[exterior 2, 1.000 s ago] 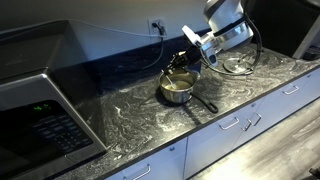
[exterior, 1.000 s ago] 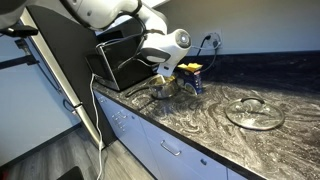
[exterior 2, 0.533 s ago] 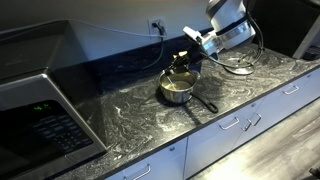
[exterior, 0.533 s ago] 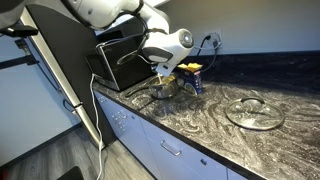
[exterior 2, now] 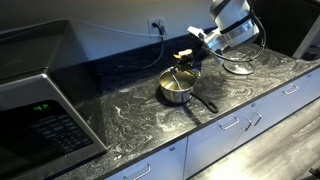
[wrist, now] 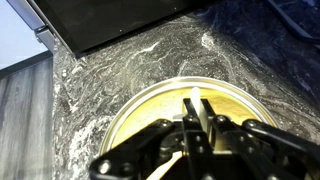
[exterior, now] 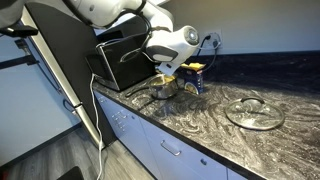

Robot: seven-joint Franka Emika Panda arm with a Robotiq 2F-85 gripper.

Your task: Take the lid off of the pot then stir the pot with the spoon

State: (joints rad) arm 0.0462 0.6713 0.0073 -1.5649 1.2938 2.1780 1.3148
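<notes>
claw [exterior 2: 189, 58] clamped on spoon [wrist: 192, 104], spoon down in pot [exterior 2: 176, 89]; lid [exterior: 254, 112] on counter [exterior: 200, 125], well apart.

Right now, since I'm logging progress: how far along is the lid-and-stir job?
Done: the round clear glass lid lies on the marbled counter, away from the small steel pot. In hand: the gripper holds the small white spoon down in the pot's yellow contents. Left, it seems: the stirring.
</notes>
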